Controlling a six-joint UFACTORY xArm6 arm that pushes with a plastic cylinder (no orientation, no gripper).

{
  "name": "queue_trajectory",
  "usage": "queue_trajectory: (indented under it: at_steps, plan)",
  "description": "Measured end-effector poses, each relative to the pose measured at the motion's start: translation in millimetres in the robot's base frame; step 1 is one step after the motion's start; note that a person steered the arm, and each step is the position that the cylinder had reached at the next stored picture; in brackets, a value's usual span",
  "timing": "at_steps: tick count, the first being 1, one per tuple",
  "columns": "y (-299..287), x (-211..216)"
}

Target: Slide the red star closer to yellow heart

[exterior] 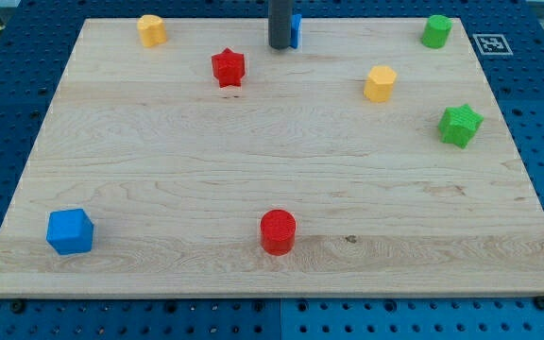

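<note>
The red star (228, 68) lies on the wooden board (159, 170) at upper centre-left. A yellow block that looks like a heart (151, 30) sits near the view's top left corner of the board, up and to the left of the star. My tip (279, 46) is at the view's top centre, to the right of and slightly above the red star, with a gap between them. A blue block (296, 30) stands right behind the rod, partly hidden by it.
A second yellow block (380, 83), angular in shape, lies at upper right. A green block (435, 31) is at the top right and a green star (460, 125) at the right edge. A red cylinder (278, 231) and a blue cube (70, 231) lie near the bottom.
</note>
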State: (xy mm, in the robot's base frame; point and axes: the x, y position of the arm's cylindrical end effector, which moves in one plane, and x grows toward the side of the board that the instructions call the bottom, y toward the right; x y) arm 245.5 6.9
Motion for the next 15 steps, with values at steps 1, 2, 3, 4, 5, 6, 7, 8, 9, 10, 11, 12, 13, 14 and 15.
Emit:
queue_trajectory:
  at_steps: [1, 2, 3, 4, 5, 6, 7, 8, 9, 10, 11, 12, 13, 14, 15]
  plan:
    - [0, 0]
    - [-14, 1]
    - [-31, 15]
    - [-30, 37]
    - [-20, 46]
    - [-22, 73]
    - [-23, 80]
    - [-24, 80]
    - [-36, 80]
    - [-53, 80]
    - [-74, 74]
    - [-96, 66]
    - [-115, 60]
    - [-127, 60]
    - [-145, 60]
